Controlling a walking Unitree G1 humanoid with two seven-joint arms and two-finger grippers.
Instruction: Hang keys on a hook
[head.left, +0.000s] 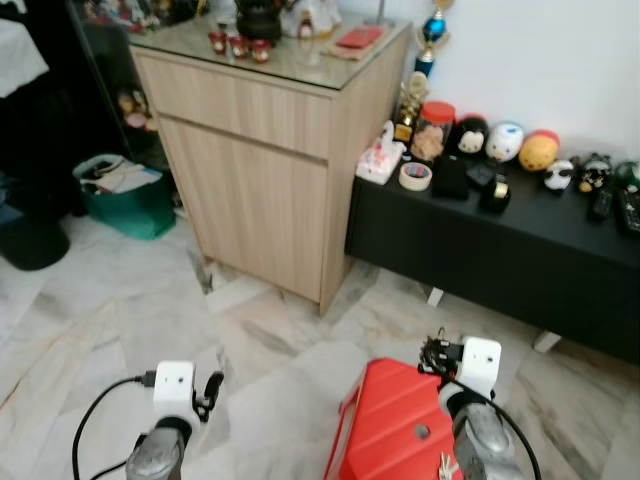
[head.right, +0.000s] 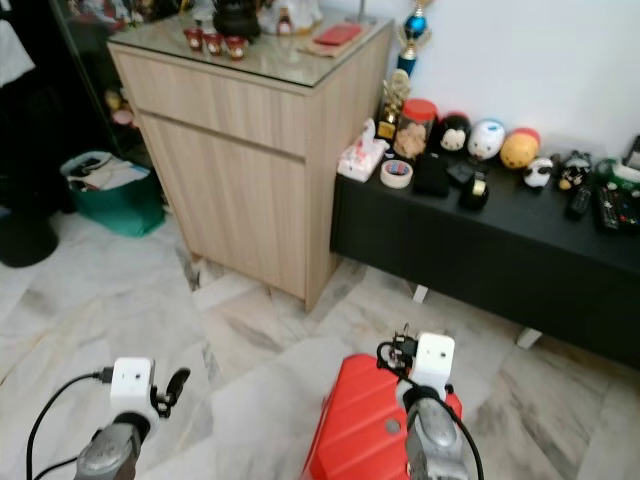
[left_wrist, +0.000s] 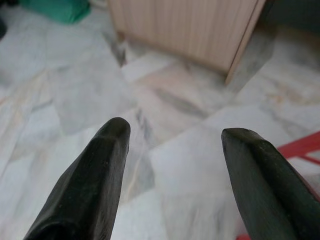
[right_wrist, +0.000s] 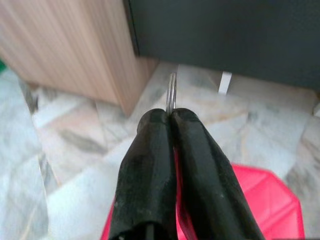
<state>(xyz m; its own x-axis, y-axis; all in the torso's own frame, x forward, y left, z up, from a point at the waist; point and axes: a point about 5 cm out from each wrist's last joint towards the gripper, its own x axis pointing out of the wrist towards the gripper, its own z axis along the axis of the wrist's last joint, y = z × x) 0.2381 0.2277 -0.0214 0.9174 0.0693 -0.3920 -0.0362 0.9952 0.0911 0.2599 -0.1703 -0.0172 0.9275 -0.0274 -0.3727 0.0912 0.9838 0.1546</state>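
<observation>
My right gripper (right_wrist: 170, 115) is shut on a thin metal object, whose edge sticks out past the fingertips. In the left eye view that gripper (head.left: 436, 351) is held low over a red plastic stool (head.left: 390, 420). The keys lie in view on the stool. My left gripper (left_wrist: 172, 132) is open with nothing between its fingers, held low over the marble floor at the left (head.left: 212, 390).
A light wooden cabinet (head.left: 260, 150) stands ahead with small items on its glass top. To its right, a low black bench (head.left: 500, 250) against the white wall carries toys and a tape roll (head.left: 415, 176). A green bag (head.left: 125, 195) sits at the far left.
</observation>
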